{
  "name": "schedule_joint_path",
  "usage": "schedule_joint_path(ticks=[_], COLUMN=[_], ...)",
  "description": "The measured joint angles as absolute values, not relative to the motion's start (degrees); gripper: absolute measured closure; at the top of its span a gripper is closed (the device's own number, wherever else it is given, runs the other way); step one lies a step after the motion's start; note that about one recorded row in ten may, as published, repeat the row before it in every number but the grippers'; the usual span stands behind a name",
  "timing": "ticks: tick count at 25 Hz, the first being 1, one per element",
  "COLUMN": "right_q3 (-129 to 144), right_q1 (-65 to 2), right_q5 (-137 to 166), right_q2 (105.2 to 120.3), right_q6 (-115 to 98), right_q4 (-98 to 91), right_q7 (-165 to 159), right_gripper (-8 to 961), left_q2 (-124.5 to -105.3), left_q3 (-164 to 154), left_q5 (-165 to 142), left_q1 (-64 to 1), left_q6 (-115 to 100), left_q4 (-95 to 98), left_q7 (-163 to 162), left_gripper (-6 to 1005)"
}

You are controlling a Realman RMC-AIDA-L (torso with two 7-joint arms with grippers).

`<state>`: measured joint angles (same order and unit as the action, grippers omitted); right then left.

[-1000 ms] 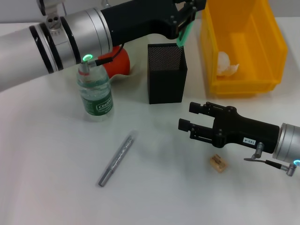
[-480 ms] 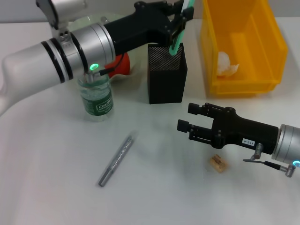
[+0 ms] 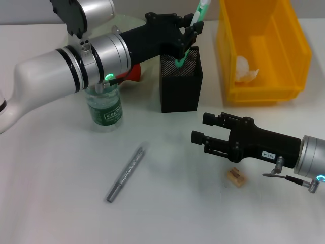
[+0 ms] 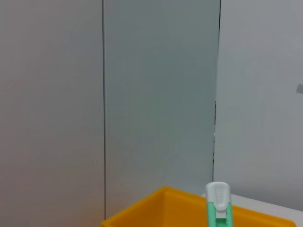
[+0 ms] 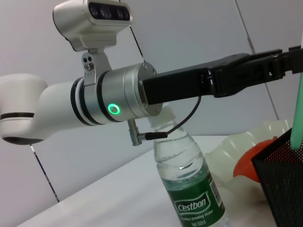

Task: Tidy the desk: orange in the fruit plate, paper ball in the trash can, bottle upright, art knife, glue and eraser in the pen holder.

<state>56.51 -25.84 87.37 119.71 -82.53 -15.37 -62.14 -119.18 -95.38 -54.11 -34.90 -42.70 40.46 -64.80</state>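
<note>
— While my left gripper [image 3: 187, 36] hung over the pen holder [image 3: 180, 85], what did it hold?
— It was clamped on the green-and-white art knife [image 3: 192, 31], tip inside the mesh.
— And my right gripper [image 3: 202, 129]?
— Its fingers were spread, empty, in the air above the desk.

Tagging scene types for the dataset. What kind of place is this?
Probably a lab mock-up of an office desk: a plain white table against bare grey wall panels, set with a black mesh pen holder, a yellow trash can and a Cestbon water bottle.
</note>
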Motion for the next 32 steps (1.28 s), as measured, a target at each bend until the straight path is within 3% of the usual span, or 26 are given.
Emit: schedule_joint_path(ticks=[9,15,25,32], right_q3=[56.51,56.51,56.47,55.99], right_q1=[-25.77,-25.66,-25.71,-24.33], right_q5=[87.37,87.37,87.37,88.08], right_q2=[119.71,119.70,119.47,119.10], right_q6=[-82.53,-82.60,-84.68,-91.30], right_q4=[-15.29,-15.29,-15.88,-29.80], right_q7=[-62.14,-62.14,-62.46,-73.65], right_gripper=[254,254,254,254], left_q2=[-119.18,-118.39,-116.72,-117.34], left_q3=[-95.14,-94.02,-84.95,-72.87], left_q5=[-54.05,-54.28,-59.07,-63.37], left_q1=[-34.13,-31.72,-23.63,-18.16], left_q6=[-44.18,-55.82,-84.41,-103.87], left_q4=[40.79,43.67,52.08,48.23], left_q7=[-65.15,-65.39,-72.66,-73.31], left_gripper=[698,530,436,281])
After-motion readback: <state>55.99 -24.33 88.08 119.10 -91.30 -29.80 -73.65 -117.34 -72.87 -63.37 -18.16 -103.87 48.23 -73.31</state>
